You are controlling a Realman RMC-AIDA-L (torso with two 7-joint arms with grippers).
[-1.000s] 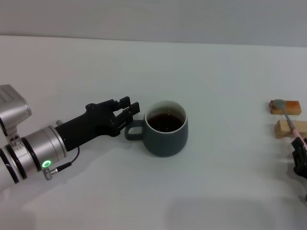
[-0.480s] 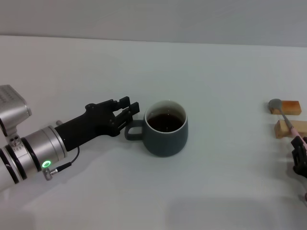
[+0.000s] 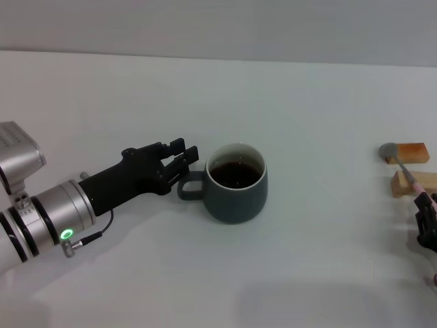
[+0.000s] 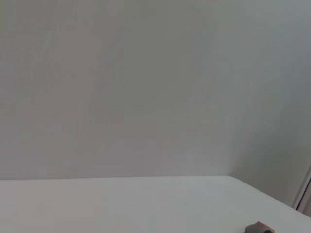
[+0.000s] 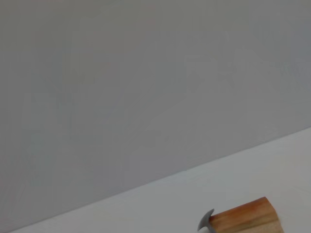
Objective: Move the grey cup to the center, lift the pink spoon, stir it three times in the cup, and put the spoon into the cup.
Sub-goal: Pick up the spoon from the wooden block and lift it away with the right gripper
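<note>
Spoon, slim, silver bowl and pale pink handle: bowl end is still by the two small wooden blocks, handle pinched in the right gripper at the table's right edge, with no lifting under way. Rounded slate-grey ceramic mug, holding dark brown liquid, sits mid-table, well left of the blocks. Left gripper stays at the mug's handle; its fingers are part open.

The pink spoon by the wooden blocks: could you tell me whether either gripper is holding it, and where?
The right gripper seems to hold the pink spoon by its handle end, though its fingers are hard to see. The left gripper sits at the grey cup's handle.
</note>
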